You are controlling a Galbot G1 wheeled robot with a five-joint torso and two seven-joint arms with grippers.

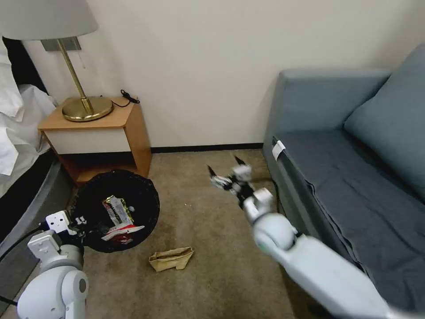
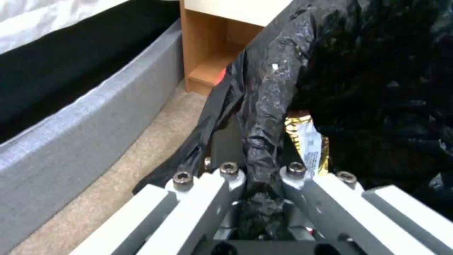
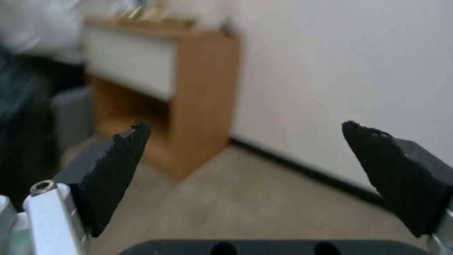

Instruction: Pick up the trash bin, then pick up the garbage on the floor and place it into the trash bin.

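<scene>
i have the trash bin (image 1: 116, 212) pinned at its near rim by my left gripper (image 1: 79, 221), the jaws closed on a bunched fold of the black liner. the left wrist view makes that clear: the plastic is squeezed between the two fingers (image 2: 230, 169), and a gold-edged snack wrapper (image 2: 305, 143) sits just inside the bin past them. from the head i can also see a red-and-white carton (image 1: 124, 232) lying in the bin beside that wrapper.

what matters now is the crumpled tan paper bag (image 1: 171, 258) on the carpet. it lies just outside the bin at about 4 o'clock from it, and at roughly 7 o'clock from my right gripper (image 1: 226, 170), which hangs spread wide and empty over bare carpet near the sofa (image 1: 354, 186). the bag's long axis runs roughly 9 to 3 across my view. the left arm is nearer but occupied, so i judge the right must reach back toward me for it.

the right wrist view gives me the open fingertips (image 3: 118, 156) and the nightstand (image 3: 189, 88), looking away from the bag.
</scene>
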